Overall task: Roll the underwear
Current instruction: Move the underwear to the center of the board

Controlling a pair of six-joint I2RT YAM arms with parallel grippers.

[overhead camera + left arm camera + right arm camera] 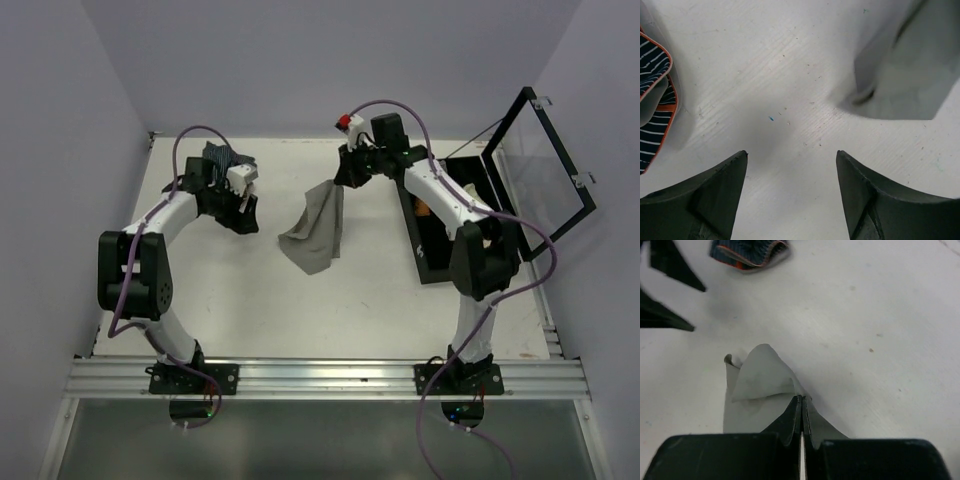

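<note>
The grey underwear (315, 232) hangs in a crumpled drape at the table's middle, its lower part resting on the white surface. My right gripper (347, 178) is shut on the cloth's upper edge. In the right wrist view the jaws (801, 399) are pressed together with the grey fabric (762, 377) bunched just ahead of them. My left gripper (246, 208) stands open to the left of the cloth, low over bare table, with nothing between its fingers (725, 190). In the left wrist view the grey underwear (910, 75) shows at the upper right, apart from the jaws.
A navy striped garment with orange trim (220, 156) lies at the back left, beside the left wrist (652, 100) (747, 252). An open black case (440, 225) with a clear lid (545, 160) stands at the right. Grey walls close in the sides.
</note>
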